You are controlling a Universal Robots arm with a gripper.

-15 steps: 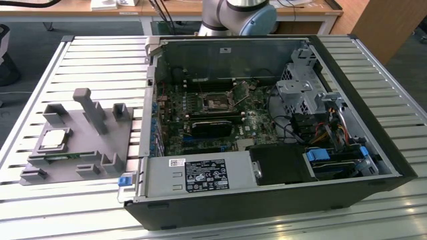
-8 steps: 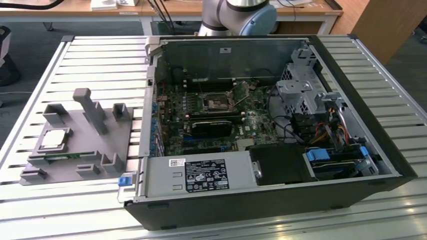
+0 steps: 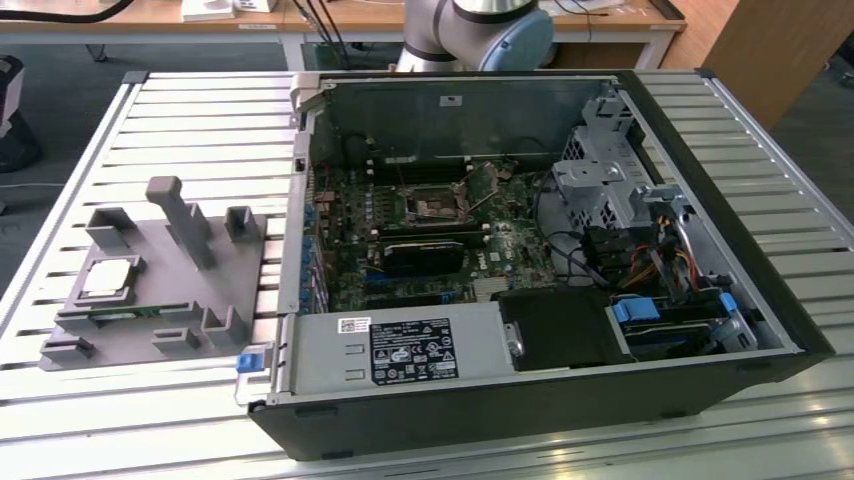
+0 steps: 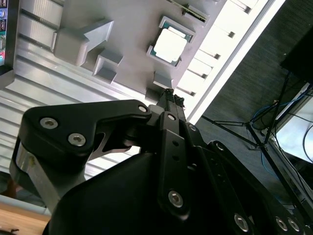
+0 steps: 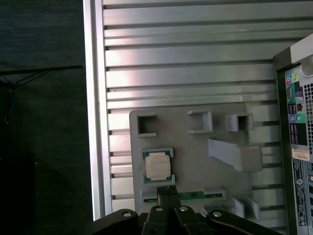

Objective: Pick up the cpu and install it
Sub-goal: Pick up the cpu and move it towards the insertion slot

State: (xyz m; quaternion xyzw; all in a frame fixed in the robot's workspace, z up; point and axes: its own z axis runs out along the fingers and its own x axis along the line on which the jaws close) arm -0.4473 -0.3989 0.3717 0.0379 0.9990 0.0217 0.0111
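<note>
The cpu (image 3: 110,278) lies flat, silver top up, in a square pocket of the grey holder plate (image 3: 174,250) on the exterior view's left. In both wrist views I look down on the cpu (image 5: 158,165) (image 4: 169,45) from well above. My gripper (image 5: 166,190) (image 4: 169,94) hangs over the holder beside the cpu's pocket, apart from the chip. Its two black fingers are pressed together with nothing between them. The motherboard socket (image 3: 438,207) sits open inside the computer case (image 3: 534,400).
A green memory stick (image 5: 193,196) rests in a slot of the holder beside the cpu. Grey posts (image 3: 180,215) rise from the holder. The slatted metal table (image 3: 187,120) ends close to the holder, with dark floor (image 5: 44,122) beyond. The arm's base (image 3: 474,30) stands behind the case.
</note>
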